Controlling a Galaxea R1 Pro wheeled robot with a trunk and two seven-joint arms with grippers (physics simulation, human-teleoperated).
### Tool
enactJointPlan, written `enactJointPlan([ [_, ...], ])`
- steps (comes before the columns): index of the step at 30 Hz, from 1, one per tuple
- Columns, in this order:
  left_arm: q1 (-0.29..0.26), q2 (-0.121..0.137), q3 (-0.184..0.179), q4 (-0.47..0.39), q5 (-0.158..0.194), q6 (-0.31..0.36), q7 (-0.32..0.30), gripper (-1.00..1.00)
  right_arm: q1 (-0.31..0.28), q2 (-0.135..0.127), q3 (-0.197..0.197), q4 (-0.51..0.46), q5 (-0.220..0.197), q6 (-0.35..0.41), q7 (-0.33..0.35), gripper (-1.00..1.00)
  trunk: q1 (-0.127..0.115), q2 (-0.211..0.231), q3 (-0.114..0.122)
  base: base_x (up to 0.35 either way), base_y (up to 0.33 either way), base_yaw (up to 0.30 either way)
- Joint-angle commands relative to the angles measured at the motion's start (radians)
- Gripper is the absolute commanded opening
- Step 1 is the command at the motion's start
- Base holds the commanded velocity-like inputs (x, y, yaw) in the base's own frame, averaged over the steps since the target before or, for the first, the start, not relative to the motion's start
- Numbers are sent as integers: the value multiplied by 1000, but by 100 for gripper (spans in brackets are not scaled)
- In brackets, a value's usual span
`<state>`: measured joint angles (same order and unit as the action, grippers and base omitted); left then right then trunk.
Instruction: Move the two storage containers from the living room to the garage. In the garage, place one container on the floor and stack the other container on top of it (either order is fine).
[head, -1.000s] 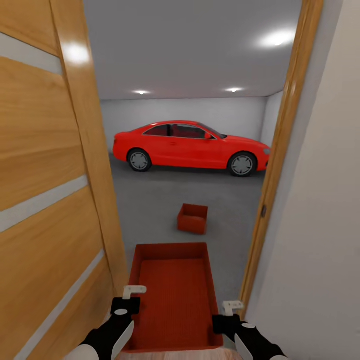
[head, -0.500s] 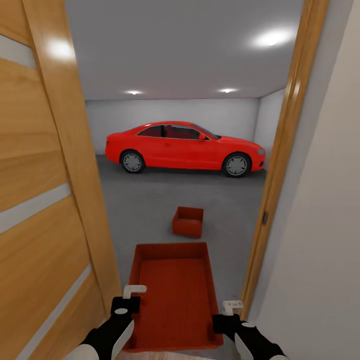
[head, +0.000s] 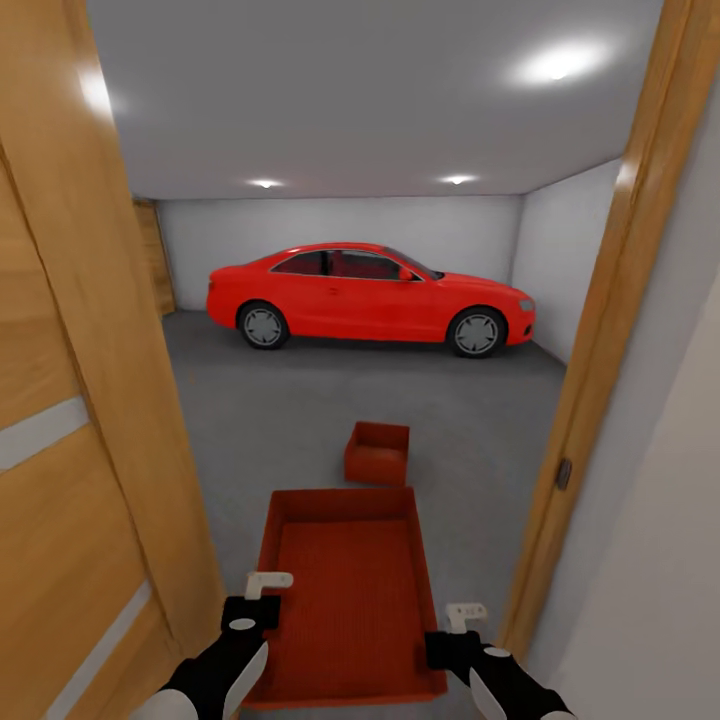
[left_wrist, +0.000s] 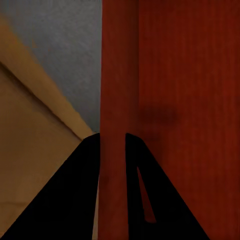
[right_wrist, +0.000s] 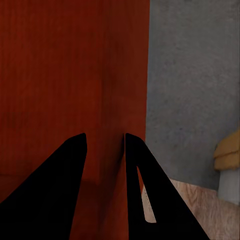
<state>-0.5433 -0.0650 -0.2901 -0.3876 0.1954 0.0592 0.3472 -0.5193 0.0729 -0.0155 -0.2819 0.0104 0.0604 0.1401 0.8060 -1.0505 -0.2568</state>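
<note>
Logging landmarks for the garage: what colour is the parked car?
Bright red car, clearest in the head view.

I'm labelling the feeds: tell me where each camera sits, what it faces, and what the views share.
Head: from the robot's head, down through the doorway at the held container, the floor container and red car; both arms in view.
Left wrist: beside the left gripper, jaws on the container wall.
Right wrist: beside the right gripper, jaws on the opposite wall.
Shared: the held container.

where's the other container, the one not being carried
In the head view, the second container sits on the grey garage floor straight ahead through the doorway, between the carried container and the red car.
</note>
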Motion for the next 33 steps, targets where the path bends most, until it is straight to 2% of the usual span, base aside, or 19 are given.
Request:
enactJointPlan([
  [1, 0, 2, -26, 30, 30, 7, 10, -100, -1, -1, 3, -30, -4, -13, 7, -100, 1, -1, -1, 340, 0, 0],
  [33, 0, 2, -26, 30, 30, 7, 9, -100, -1, -1, 3, -31, -4, -13, 7, -100, 1, -1, -1, 340, 0, 0],
])
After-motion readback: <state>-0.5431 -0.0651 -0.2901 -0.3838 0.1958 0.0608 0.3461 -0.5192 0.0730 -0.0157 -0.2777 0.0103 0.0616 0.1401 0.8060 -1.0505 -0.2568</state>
